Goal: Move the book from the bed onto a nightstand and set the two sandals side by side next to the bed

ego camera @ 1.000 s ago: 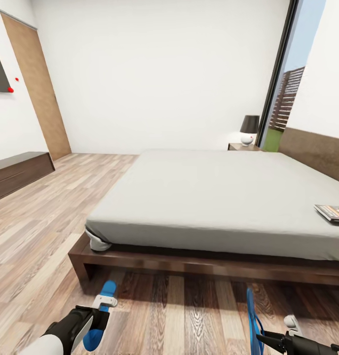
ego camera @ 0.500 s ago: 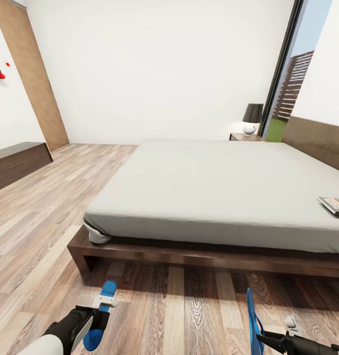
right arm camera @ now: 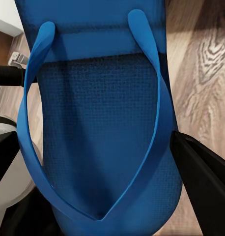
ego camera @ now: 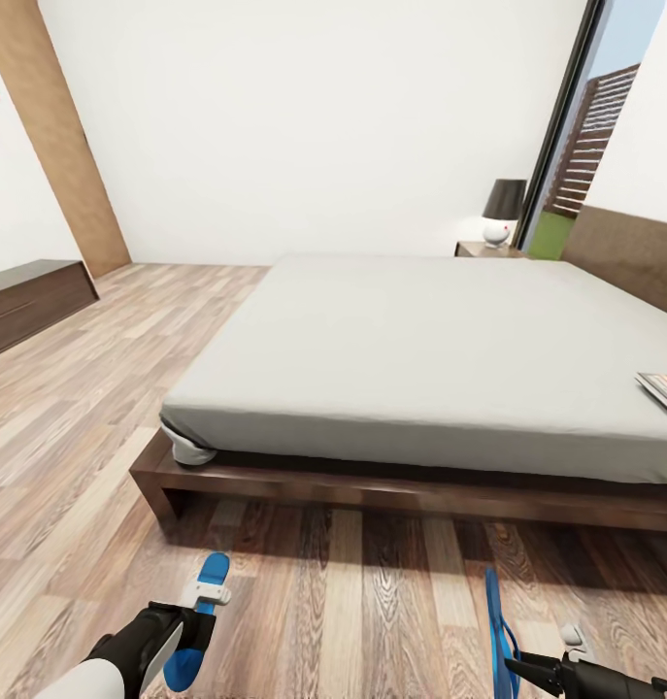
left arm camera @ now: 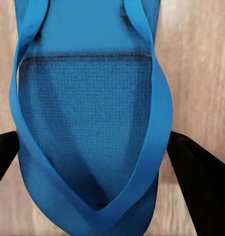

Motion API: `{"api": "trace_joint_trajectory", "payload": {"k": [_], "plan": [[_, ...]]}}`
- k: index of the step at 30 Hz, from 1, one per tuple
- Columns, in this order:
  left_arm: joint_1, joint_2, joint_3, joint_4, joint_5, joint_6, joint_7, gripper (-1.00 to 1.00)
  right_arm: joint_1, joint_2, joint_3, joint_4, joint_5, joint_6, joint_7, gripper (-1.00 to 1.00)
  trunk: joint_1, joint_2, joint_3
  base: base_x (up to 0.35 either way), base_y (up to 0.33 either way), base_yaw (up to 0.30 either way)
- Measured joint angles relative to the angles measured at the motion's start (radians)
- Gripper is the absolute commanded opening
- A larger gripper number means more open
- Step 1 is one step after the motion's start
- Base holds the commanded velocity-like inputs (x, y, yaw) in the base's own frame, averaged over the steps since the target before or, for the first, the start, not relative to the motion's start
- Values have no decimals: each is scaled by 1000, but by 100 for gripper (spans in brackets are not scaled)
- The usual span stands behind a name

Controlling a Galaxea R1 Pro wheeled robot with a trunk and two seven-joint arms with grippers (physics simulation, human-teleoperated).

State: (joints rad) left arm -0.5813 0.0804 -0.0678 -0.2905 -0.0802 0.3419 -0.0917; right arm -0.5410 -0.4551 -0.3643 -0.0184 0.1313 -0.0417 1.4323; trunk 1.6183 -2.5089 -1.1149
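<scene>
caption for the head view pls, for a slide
Each gripper, left and right, holds a blue sandal over the floor beside the bed; book on it.

Book (ego camera: pixel 663 388) on bed's (ego camera: pixel 420 349) right edge

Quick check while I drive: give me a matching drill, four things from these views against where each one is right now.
Things:
1. book
2. lamp
3. sandal in left claw
4. sandal in right claw

Places:
A. on the far nightstand
B. held flat above the floor, in front of the bed's near corner
C. on the mattress near the view's right edge
D. held on edge above the floor

Pairs: 1-C, 2-A, 3-B, 4-D
</scene>
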Motion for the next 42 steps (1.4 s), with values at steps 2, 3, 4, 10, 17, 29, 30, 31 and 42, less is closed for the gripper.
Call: {"api": "trace_joint_trajectory", "payload": {"k": [2,3,4,10,17,29,30,31,42], "plan": [[0,0,0,0,0,0,0,-100,0,0,0,0,0,0,0,-100,1,0,-8,0,0,0],[0,0,0,0,0,0,-1,-100,0,0,0,0,0,0,0,-100,1,-1,-12,0,0,0],[0,-1,0,0,0,0,-1,-100,0,0,0,0,0,0,0,-100,2,-1,-15,0,0,0],[0,-1,0,3,0,-1,-1,-100,0,0,0,0,0,0,0,-100,4,-2,-39,0,0,0],[1,-1,0,19,0,-2,-1,-100,0,0,0,0,1,0,0,-100,8,-4,-66,0,0,0],[1,-1,0,20,0,-2,-1,-100,0,0,0,0,1,0,0,-100,13,-7,-112,0,0,0],[1,-1,0,20,0,-2,-1,-100,0,0,0,0,1,0,0,-100,13,-7,-116,0,0,0],[1,-1,0,20,0,-2,-1,-100,0,0,0,0,0,0,0,-100,14,-7,-120,0,0,0],[0,-1,0,20,0,-2,-2,-100,0,0,0,0,1,0,0,-100,19,-10,-163,0,0,0]]}}
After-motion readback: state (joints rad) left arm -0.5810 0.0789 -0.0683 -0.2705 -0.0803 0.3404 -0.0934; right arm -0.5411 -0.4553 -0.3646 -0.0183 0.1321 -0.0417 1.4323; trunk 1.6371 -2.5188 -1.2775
